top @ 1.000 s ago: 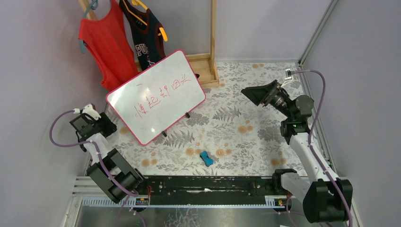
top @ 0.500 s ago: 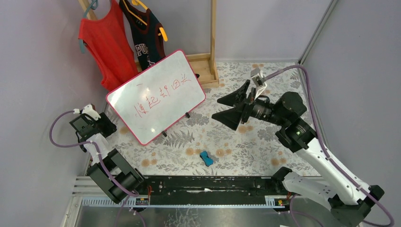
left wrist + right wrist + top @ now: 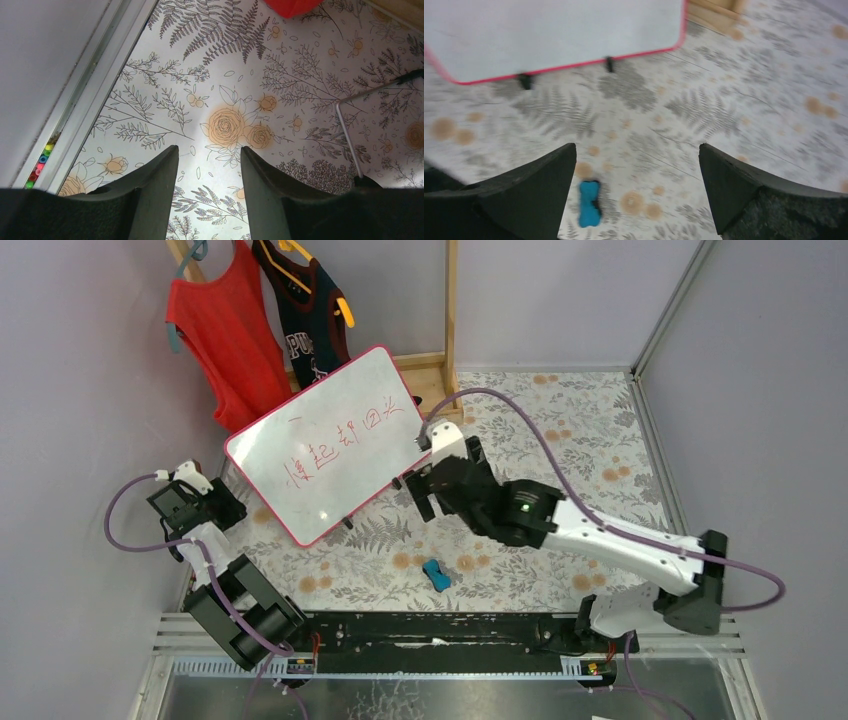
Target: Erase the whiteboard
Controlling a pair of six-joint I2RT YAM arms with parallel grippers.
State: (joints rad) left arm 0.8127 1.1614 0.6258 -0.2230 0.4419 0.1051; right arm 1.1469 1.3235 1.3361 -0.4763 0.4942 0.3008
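Note:
The whiteboard (image 3: pixel 330 445), pink-framed with red writing, stands tilted at the back left; its lower edge and black feet show in the right wrist view (image 3: pixel 549 35). A small blue eraser (image 3: pixel 436 574) lies on the floral table in front of it, also in the right wrist view (image 3: pixel 589 203). My right gripper (image 3: pixel 428 500) hangs open and empty just right of the board's lower right edge, above the table, jaws wide apart in its own view (image 3: pixel 635 148). My left gripper (image 3: pixel 212 502) is open and empty by the left wall (image 3: pixel 208 149), left of the board.
A wooden clothes rack (image 3: pixel 448 330) with a red top (image 3: pixel 225 335) and a dark top (image 3: pixel 312 310) stands behind the board. The board's wire stand (image 3: pixel 350 135) shows in the left wrist view. Walls close both sides; a black rail (image 3: pixel 430 632) runs along the near edge.
My right arm has swung from the far right across to the middle, down next to the board's lower right edge. The left arm, the board and the eraser have not moved.

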